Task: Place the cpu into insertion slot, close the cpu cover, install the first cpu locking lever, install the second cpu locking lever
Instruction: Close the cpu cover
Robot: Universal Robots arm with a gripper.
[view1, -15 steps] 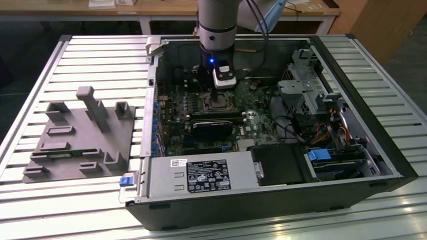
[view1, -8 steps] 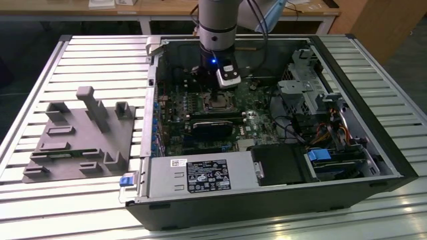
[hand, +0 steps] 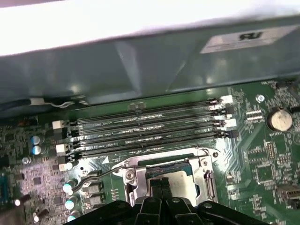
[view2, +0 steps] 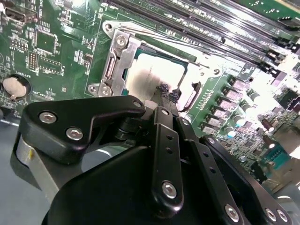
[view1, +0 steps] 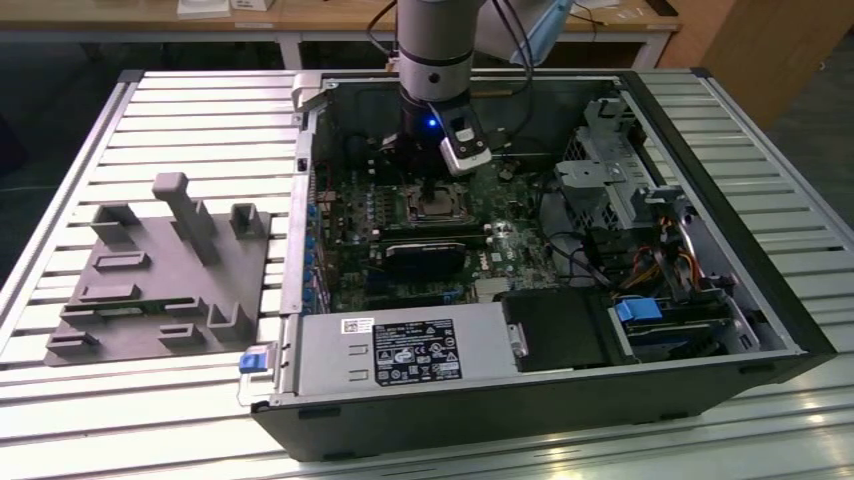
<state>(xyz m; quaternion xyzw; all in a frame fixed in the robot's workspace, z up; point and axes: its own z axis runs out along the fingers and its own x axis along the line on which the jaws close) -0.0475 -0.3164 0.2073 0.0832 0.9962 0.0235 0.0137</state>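
Chip placement looks done: the cpu (view2: 149, 75) lies flat in the insertion slot (view1: 434, 206), with the cpu cover (view2: 115, 63) seemingly folded down around it. The gripper (view2: 164, 90) is pinched together and empty, its narrow tip poised at the chip's edge, likely for pushing rather than grasping.

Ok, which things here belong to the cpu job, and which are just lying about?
Job in hand: gripper, cpu, cpu cover, insertion slot, locking lever.

Just there: memory slots, coin battery, black card, grey fixture tray outside the case.
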